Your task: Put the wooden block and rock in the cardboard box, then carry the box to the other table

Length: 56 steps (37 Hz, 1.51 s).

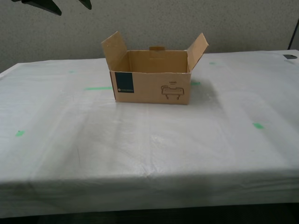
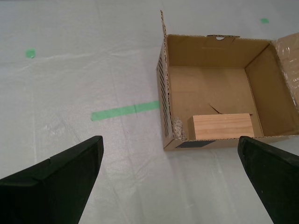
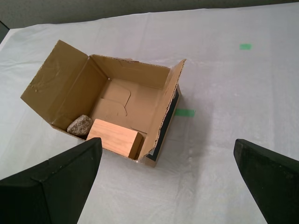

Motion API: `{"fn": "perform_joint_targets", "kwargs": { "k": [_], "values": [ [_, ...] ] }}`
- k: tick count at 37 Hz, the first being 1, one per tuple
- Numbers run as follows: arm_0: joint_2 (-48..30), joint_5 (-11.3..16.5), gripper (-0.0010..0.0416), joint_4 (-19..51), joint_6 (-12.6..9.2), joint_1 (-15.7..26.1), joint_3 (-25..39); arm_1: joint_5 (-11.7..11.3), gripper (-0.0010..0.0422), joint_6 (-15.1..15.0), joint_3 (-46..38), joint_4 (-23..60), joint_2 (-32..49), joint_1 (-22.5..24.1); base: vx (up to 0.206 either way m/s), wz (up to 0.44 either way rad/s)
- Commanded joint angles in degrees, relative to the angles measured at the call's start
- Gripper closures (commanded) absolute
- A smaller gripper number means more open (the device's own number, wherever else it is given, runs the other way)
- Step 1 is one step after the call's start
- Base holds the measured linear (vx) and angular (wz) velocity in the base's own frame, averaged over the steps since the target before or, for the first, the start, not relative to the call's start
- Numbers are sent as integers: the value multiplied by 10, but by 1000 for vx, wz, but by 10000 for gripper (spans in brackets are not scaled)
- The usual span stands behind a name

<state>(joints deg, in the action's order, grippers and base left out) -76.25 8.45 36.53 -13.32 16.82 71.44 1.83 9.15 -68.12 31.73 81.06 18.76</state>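
Note:
The cardboard box stands open on the other table, its side flaps up and its blue label facing the exterior view. Inside it lie the wooden block and the rock, side by side against one wall; they also show as the block and the rock. The box front hides both in the exterior view. My first gripper hovers open above the sheet beside the box. My second gripper is open too, raised and clear of the box.
Green tape marks dot the wrinkled white sheet. Dark arm parts show at the exterior view's top left. A small black object lies at the table's far edge on the exterior view's right. A grey wall stands behind.

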Motion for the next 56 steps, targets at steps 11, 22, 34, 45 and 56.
{"fn": "perform_joint_targets", "kwargs": {
  "k": [11,22,34,45,56],
  "values": [
    [0,-3,12,-1,-2,0,0,2,18,-2,0,-1,0,0,0,0],
    [0,-3,12,-1,-2,0,0,2,18,-2,0,-1,0,0,0,0],
    [0,-3,12,-1,-2,0,0,2,18,-2,0,-1,0,0,0,0],
    [0,-3,12,-1,-2,0,0,2,18,-2,0,-1,0,0,0,0],
    [0,-3,12,-1,-2,0,0,2,18,-2,0,-1,0,0,0,0]
  ]
}}
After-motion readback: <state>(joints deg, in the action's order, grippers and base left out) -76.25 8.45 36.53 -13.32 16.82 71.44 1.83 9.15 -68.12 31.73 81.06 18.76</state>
